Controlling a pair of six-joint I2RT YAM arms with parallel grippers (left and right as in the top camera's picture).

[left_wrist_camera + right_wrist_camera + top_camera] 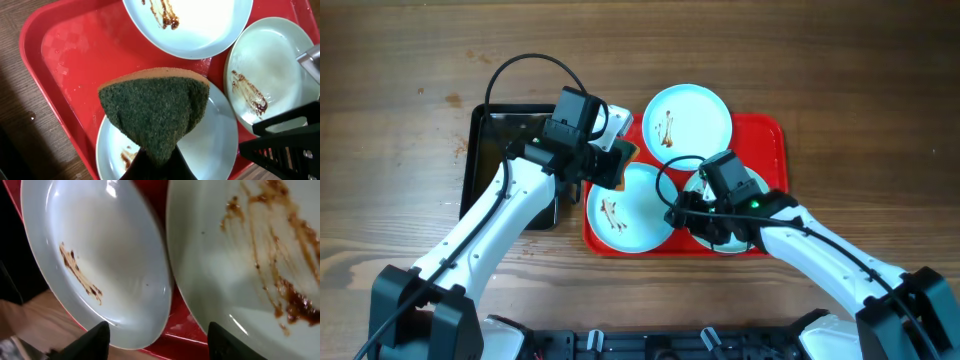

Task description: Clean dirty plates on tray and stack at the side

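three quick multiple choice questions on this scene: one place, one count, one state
1. Where is the black pan? A left of the tray B on the tray C right of the tray
2. How many plates lie on the tray? A two B three C four
3. The left gripper is: A open B shut on a sponge C shut on a plate
Answers: A, the black pan sits off the tray's left edge; B, three show from overhead; B, the sponge is pinched in it.
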